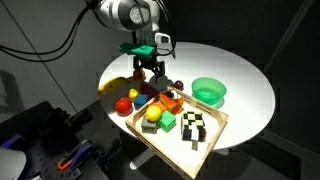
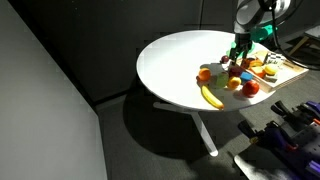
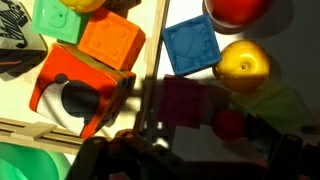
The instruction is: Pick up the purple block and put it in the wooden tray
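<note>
**Gripper over the purple block at the rim of the wooden tray**

The gripper (image 1: 152,72) points straight down over a cluster of toys at one edge of the wooden tray (image 1: 213,134). Its jaws are spread wide, though in the wrist view the fingers are only a dark blur along the bottom edge.

In the wrist view the purple block (image 3: 183,102) lies in the gripper's shadow, directly ahead of the fingers, on the table just outside the tray's rim. Contact between block and fingers cannot be judged. A blue block (image 3: 190,47) sits just beyond it, with a yellow ball (image 3: 243,62) beside that and a red ball (image 3: 238,8) further on. Across the rim, inside the tray, lie an orange block (image 3: 112,40), a green block (image 3: 52,15) and an orange-and-white toy (image 3: 75,90).

The surface is a round white table (image 1: 245,60) on a white pedestal, in a dark room with black backdrop and dark floor.

The wrist view resolves the purple block most clearly. The exterior views show the arm (image 1: 125,12), the table's outline, a green bowl (image 1: 208,92) beside the tray, a checkered piece (image 1: 195,125) in the tray and a banana (image 2: 211,96) near the table's edge.
</note>
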You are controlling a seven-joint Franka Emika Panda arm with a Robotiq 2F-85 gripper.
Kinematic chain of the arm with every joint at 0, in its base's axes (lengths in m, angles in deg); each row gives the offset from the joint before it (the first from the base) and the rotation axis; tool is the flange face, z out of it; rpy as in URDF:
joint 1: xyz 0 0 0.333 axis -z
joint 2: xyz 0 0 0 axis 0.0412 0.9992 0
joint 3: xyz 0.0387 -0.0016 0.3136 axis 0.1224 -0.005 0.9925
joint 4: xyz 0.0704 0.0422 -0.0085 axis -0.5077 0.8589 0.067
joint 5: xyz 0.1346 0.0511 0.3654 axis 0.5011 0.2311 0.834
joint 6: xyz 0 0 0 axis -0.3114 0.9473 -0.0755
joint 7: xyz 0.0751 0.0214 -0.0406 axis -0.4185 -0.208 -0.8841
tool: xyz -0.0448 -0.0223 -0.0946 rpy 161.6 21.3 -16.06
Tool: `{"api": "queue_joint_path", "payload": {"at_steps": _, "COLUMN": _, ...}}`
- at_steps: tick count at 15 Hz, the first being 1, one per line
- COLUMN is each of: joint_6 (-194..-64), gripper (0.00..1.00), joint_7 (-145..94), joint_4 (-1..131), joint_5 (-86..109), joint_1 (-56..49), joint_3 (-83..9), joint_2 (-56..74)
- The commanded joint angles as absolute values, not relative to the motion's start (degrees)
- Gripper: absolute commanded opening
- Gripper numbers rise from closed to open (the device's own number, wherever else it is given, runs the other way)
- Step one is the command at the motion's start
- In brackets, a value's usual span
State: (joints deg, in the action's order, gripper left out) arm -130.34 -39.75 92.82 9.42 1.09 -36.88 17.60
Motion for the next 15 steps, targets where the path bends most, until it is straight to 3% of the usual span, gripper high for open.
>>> {"api": "queue_joint_path", "payload": {"at_steps": 1, "joint_6": -130.2, "gripper": 1.0, "joint_7": -39.5, "joint_4": 92.7, "joint_5": 9.1, "joint_1": 1.6, "joint_3": -36.4, "joint_2": 17.6}}
{"api": "queue_joint_path", "payload": {"at_steps": 15, "joint_6": -130.3, "gripper": 1.0, "joint_7": -39.8, "joint_4": 92.1, "joint_5": 9.0, "joint_1": 1.6, "joint_3": -36.2, "joint_2": 20.8}}
